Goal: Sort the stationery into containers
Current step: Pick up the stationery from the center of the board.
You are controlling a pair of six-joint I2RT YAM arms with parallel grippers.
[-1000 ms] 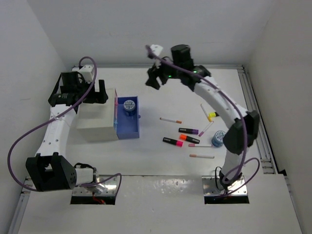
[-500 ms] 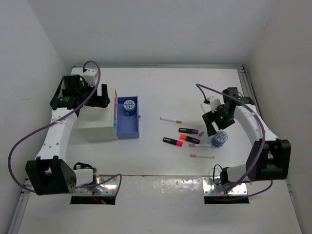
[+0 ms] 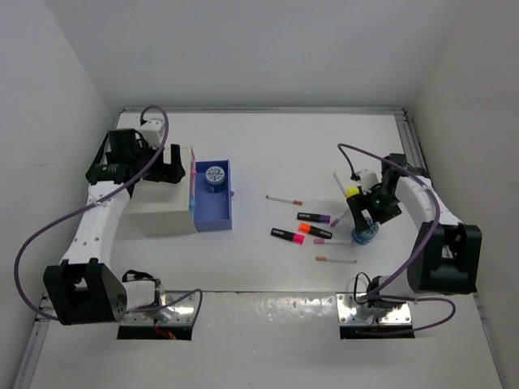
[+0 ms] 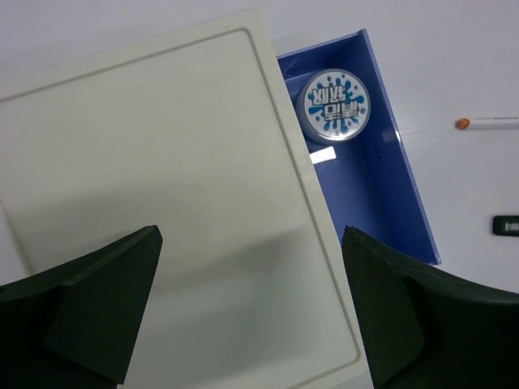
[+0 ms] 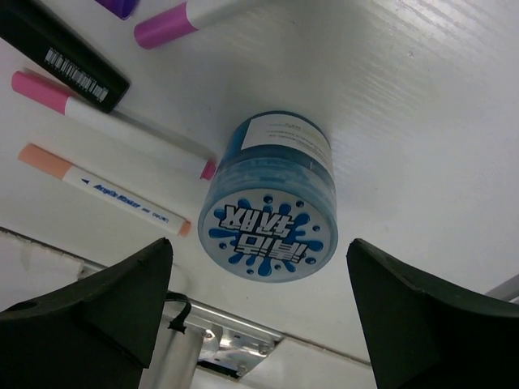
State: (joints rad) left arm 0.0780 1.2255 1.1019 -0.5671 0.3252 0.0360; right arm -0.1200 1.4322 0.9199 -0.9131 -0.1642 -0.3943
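The white cabinet (image 3: pixel 162 203) stands at the left with its light blue drawer (image 3: pixel 220 212) pulled out; one round blue piece (image 3: pixel 214 174) lies in it. My left gripper (image 3: pixel 139 166) hovers open above the cabinet top (image 4: pixel 162 194), holding nothing. My right gripper (image 3: pixel 366 217) hangs open straight over a second round blue piece (image 3: pixel 364 236), whose printed lid (image 5: pixel 269 223) sits between the fingers (image 5: pixel 105 308) without touching them. White pens (image 3: pixel 284 199) and black highlighters (image 3: pixel 314 217) lie scattered in the middle right.
A pink drawer front (image 3: pixel 192 182) shows on the cabinet's right face. A yellow-capped highlighter (image 3: pixel 351 193) lies just behind my right gripper. Pink-tipped (image 5: pixel 113 121) and peach-tipped (image 5: pixel 105 190) pens lie beside the blue piece. The table's metal front edge (image 5: pixel 227 336) is close by.
My right arm has swung from high near the back wall to the front right and come down over the round blue piece, jaws widening. The left arm has hardly moved.
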